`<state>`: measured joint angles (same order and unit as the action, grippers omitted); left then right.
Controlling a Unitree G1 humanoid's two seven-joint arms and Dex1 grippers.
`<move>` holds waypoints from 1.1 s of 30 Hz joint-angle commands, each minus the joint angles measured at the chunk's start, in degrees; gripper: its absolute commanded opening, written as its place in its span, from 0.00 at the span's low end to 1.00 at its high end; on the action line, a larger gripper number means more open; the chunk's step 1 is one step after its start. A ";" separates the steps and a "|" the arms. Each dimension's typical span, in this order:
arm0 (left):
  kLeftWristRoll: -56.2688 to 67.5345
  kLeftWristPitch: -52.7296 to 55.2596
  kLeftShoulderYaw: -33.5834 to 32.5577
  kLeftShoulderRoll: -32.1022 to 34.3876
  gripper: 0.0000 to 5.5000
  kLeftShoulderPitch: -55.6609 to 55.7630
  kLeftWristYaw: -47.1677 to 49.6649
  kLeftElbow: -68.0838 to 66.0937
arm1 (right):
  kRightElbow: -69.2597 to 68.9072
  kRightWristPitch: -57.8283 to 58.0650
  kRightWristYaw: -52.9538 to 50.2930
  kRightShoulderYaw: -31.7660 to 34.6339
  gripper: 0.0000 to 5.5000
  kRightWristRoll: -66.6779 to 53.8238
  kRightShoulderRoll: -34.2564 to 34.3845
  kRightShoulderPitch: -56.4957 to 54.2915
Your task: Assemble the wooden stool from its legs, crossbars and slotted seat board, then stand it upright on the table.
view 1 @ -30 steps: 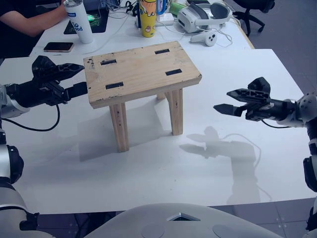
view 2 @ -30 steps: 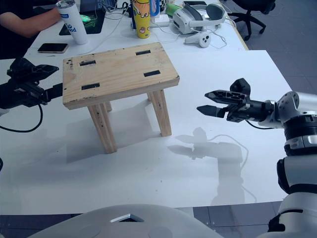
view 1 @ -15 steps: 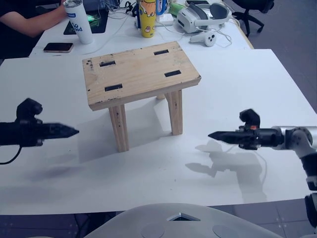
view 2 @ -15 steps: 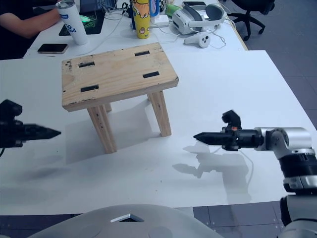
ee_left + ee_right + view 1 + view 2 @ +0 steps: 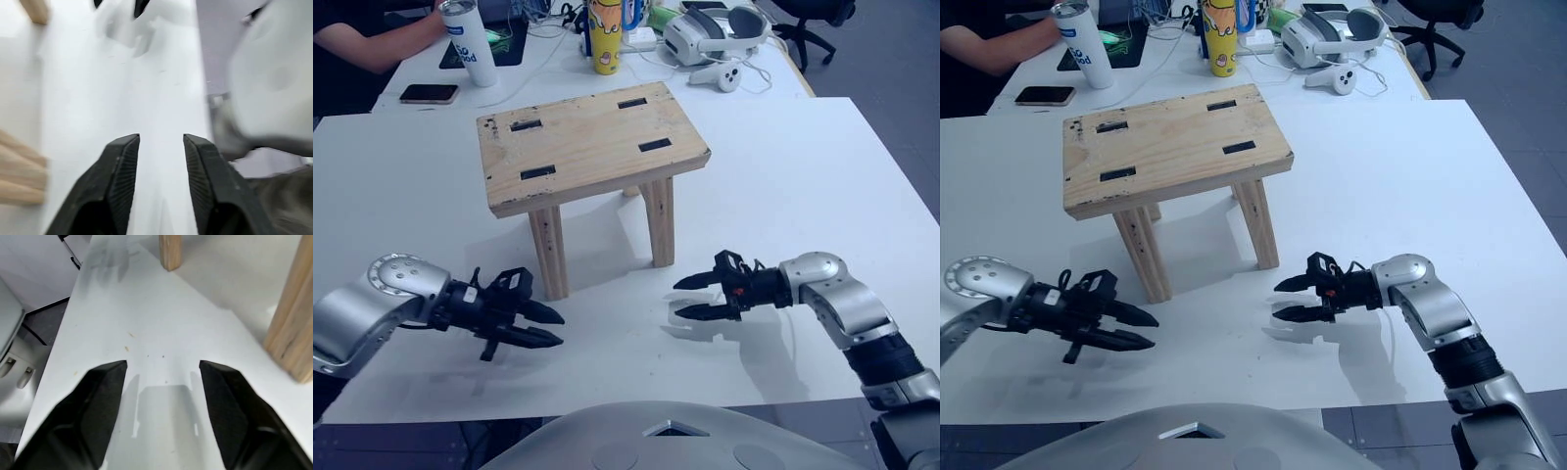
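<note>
An assembled wooden stool (image 5: pixel 592 147) stands upright; in front of it the left gripper (image 5: pixel 548 327) and right gripper (image 5: pixel 681 299) hover, fingers spread, holding nothing.

Raw pale wooden stool (image 5: pixel 590 147), matt white table (image 5: pixel 822 186)

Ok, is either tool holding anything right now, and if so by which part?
Nothing is held. The left tool and the right tool are both open and empty, each clear of the stool, which stands upright on its own.

Wearing rounded silver forearm shells (image 5: pixel 819 282), tapering into matte black left gripper (image 5: pixel 559 330) and right gripper (image 5: pixel 677 300), carrying ribbed pads (image 5: pixel 122 171).
</note>
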<state>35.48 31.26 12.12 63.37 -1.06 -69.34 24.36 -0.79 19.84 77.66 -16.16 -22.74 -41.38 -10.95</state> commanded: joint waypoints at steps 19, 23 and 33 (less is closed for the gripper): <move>-32.46 -24.86 6.96 -35.13 0.00 51.26 21.79 -72.32 | 65.80 -39.22 -51.13 -7.41 0.01 36.83 20.57 -47.94; -42.62 -32.06 9.43 -38.83 0.00 63.82 50.17 -88.71 | 69.13 -37.90 -60.79 -7.07 0.01 38.86 24.19 -49.84; -25.57 -40.02 -6.11 -47.51 0.00 38.99 43.96 -76.93 | 68.03 -41.18 -66.35 4.77 0.01 29.74 27.35 -35.26</move>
<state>1.52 -9.05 12.96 18.38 49.37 -21.72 -60.78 68.60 -20.92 9.34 -18.52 14.31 -13.52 -52.06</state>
